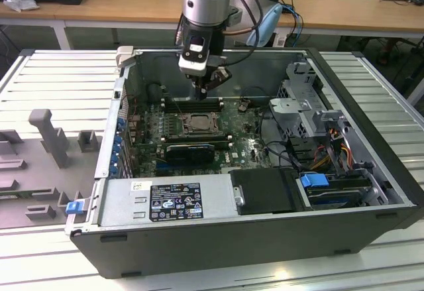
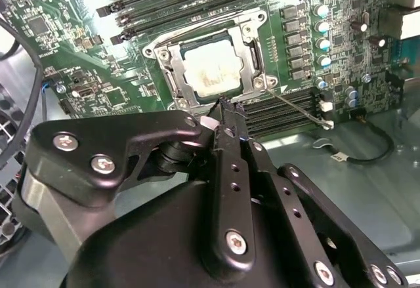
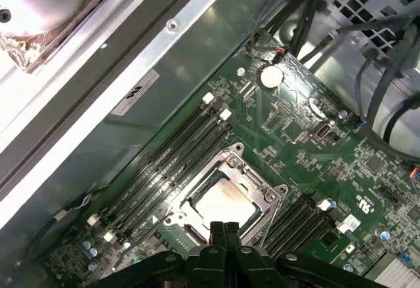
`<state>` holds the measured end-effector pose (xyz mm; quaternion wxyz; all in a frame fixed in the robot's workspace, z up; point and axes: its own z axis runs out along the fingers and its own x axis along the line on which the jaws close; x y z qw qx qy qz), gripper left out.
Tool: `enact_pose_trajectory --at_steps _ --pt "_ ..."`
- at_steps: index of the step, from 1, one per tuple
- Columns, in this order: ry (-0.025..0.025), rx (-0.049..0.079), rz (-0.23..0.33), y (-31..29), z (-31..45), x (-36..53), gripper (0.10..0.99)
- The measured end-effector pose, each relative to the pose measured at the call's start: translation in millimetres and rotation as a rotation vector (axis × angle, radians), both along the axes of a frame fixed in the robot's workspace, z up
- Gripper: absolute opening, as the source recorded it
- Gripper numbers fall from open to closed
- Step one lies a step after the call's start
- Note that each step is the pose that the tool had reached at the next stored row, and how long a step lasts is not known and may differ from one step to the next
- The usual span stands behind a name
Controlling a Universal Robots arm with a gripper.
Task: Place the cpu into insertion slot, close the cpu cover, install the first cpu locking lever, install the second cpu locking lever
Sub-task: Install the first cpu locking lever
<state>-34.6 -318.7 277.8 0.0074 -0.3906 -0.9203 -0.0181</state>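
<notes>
In the exterior view's upper middle, our clenched hand [image 1: 202,93] is hovering beside the cpu cover [image 2: 252,52]; we are judging the locking lever [image 2: 298,109] needs slow, steady pressing.

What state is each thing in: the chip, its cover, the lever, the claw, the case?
cpu cover: closed, lying flat.
cpu: seated, framed by the cover.
locking lever: sticking out sideways, looks unlatched.
gripper: shut, at the cover's edge.
computer case: side open.
</notes>
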Motion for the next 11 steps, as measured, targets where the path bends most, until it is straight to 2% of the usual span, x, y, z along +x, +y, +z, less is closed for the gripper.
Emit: enact_pose_trajectory --at_steps 11 --pt "0.0000 0.000 0.112 0.0 0.0 0.0 0.106"
